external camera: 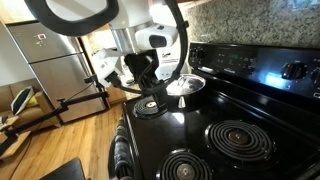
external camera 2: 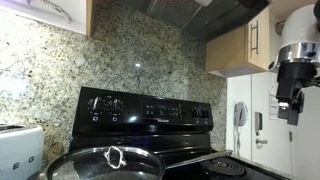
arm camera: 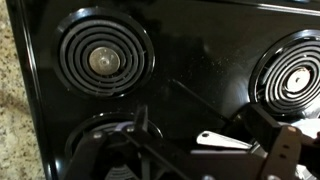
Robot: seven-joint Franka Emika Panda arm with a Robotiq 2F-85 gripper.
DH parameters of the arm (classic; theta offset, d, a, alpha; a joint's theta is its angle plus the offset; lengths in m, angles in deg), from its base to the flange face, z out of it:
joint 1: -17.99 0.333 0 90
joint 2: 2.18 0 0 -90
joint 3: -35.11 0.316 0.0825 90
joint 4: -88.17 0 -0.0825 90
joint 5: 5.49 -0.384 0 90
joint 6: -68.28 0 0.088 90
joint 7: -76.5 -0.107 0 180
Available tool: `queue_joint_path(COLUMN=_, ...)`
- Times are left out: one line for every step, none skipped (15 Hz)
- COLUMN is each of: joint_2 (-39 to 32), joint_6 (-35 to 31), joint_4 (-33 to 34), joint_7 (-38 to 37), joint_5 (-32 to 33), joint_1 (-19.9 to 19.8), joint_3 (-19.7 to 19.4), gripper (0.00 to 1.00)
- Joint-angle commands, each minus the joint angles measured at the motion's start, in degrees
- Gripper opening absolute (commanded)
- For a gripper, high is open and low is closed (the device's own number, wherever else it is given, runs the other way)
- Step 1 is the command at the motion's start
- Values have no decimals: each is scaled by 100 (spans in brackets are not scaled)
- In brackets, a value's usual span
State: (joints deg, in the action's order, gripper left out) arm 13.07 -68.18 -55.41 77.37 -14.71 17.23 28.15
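Note:
My gripper [external camera: 146, 82] hangs over the left side of a black coil stove [external camera: 200, 120], fingers pointing down and spread open with nothing between them. It also shows at the right edge of an exterior view [external camera 2: 289, 100]. A pan with a glass lid [external camera: 185, 86] sits on a back burner just beside the gripper, and it fills the foreground in an exterior view [external camera 2: 105, 163]. In the wrist view my fingers [arm camera: 190, 162] frame the bottom edge. The silver end of the pan's handle [arm camera: 228, 141] lies just below them, apart from them.
Coil burners sit at the front [external camera: 238, 138] and in the wrist view [arm camera: 105, 60]. The stove's control panel [external camera 2: 150, 108] backs onto a granite wall [external camera 2: 130, 50]. A steel fridge [external camera: 50, 60], a white toaster [external camera 2: 15, 150] and wooden cabinets [external camera 2: 240, 45] stand around.

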Motion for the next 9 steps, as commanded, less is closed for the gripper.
queue_joint_path(joint_2=-153, joint_6=-886, joint_4=161, joint_7=79, joint_5=188, joint_1=-30, joint_3=216, gripper=100)
queue_joint_path(joint_2=-213, joint_6=-1148, joint_4=216, joint_7=39, joint_5=248, joint_1=-27, joint_3=263, gripper=100)
queue_joint_path(joint_2=-298, joint_6=-1350, joint_4=316, joint_7=9, joint_5=265, joint_1=-19, joint_3=297, gripper=100)
queue_joint_path(joint_2=-389, joint_6=-1528, joint_4=416, joint_7=-39, joint_5=299, joint_1=-22, joint_3=336, gripper=100)
queue_joint_path(joint_2=-495, joint_6=-1575, joint_4=559, joint_7=9, joint_5=278, joint_1=2, joint_3=344, gripper=100)
queue_joint_path(joint_2=-621, joint_6=-1660, joint_4=698, joint_7=-105, joint_5=383, joint_1=-39, joint_3=401, gripper=100)
queue_joint_path(joint_2=-736, joint_6=-1662, joint_4=854, joint_7=-149, joint_5=448, joint_1=-57, joint_3=429, gripper=100)
queue_joint_path(joint_2=-877, joint_6=-1653, joint_4=1037, joint_7=-212, joint_5=560, joint_1=-87, joint_3=447, gripper=100)
queue_joint_path(joint_2=-1019, joint_6=-1580, joint_4=1248, joint_7=-228, joint_5=600, joint_1=-84, joint_3=438, gripper=100)
